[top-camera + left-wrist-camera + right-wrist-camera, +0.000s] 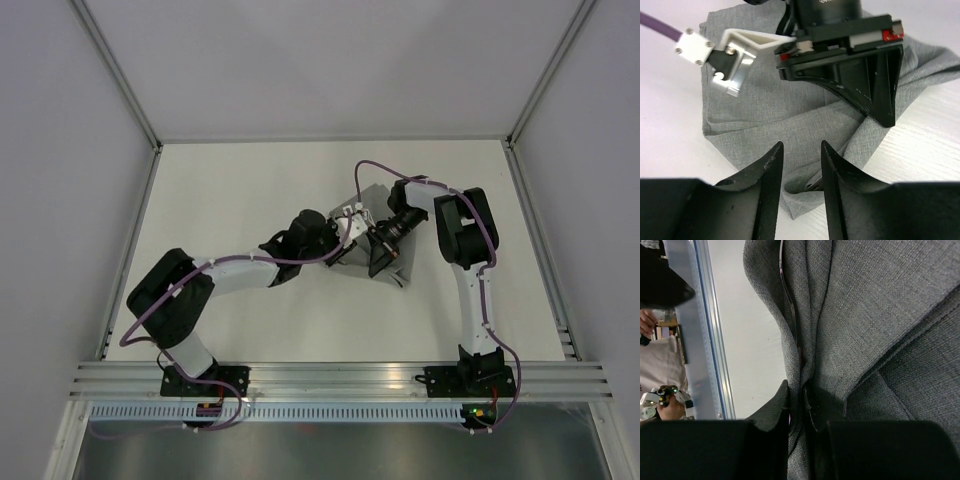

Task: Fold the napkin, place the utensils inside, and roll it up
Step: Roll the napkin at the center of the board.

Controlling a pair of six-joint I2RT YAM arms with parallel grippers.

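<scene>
The grey napkin [372,195] lies rumpled and partly folded mid-table, and both grippers are at it. My right gripper [385,258] reaches in at a low slant and is shut on a bunched fold of the napkin [880,305]. A thin pink sliver, likely the fork's handle [790,418], shows between its fingers. My left gripper [801,147] is open, with its fingers in the air above the napkin's [765,100] near folded edge. A small metallic piece [814,184] peeks from that fold. The right gripper [860,75] stands just beyond it. The rest of the fork is hidden.
The white table [240,190] is enclosed by pale walls with metal frame posts. An aluminium rail [340,380] runs along the near edge by the arm bases. It also shows in the right wrist view [705,315], with a person's hand [647,322] beyond it.
</scene>
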